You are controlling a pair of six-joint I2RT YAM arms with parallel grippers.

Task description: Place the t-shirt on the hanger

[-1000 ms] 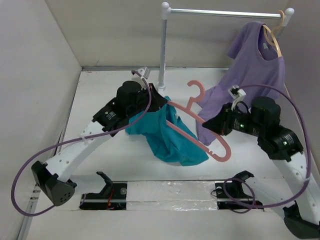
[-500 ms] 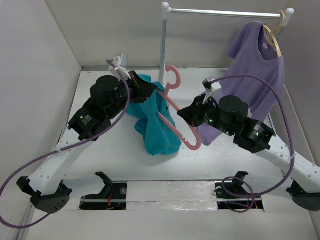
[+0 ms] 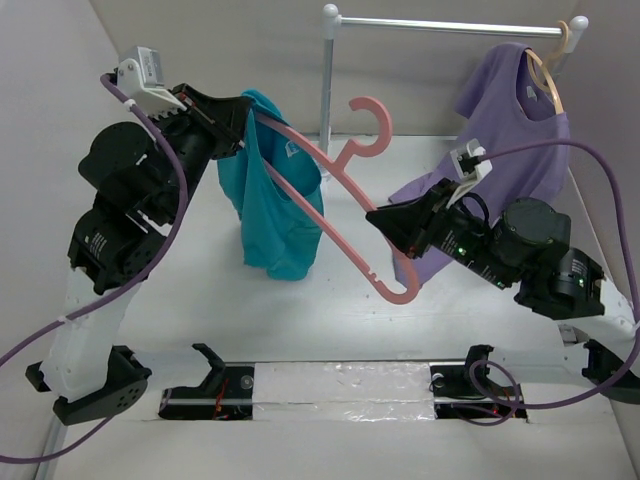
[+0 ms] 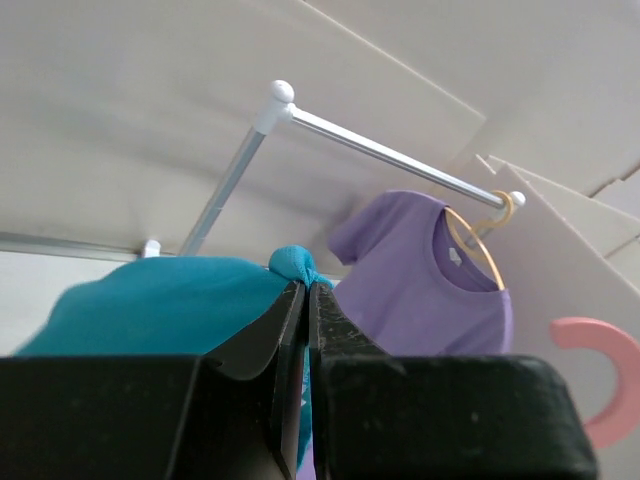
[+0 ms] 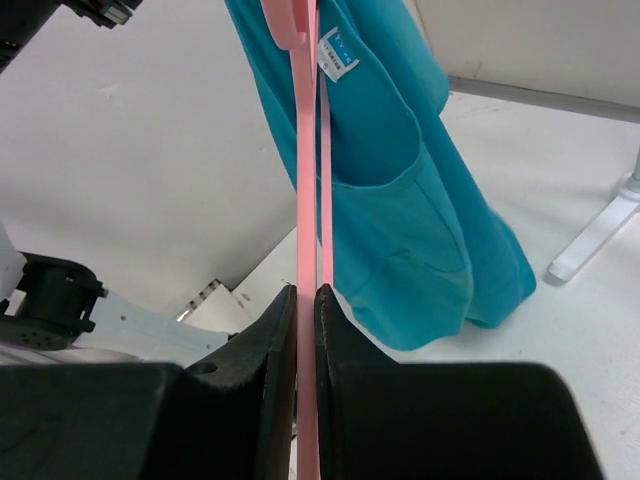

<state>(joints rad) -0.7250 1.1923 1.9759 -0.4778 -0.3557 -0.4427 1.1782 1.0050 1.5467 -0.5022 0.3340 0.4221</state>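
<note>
White tabletop [image 3: 200, 310]; left end effector [image 3: 243, 110] clamped on t-shirt [image 3: 275, 220], right end effector [image 3: 378, 218] clamped on partly hidden hanger [image 5: 305, 200]

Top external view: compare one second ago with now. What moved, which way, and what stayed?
The left gripper rose and swung left, lifting the teal cloth t-shirt higher. The thin pink plastic hanger tilted up with it, hook climbing. The right gripper kept its clamp on the hanger. The lilac t-shirt on the wooden hanger stayed put.
</note>
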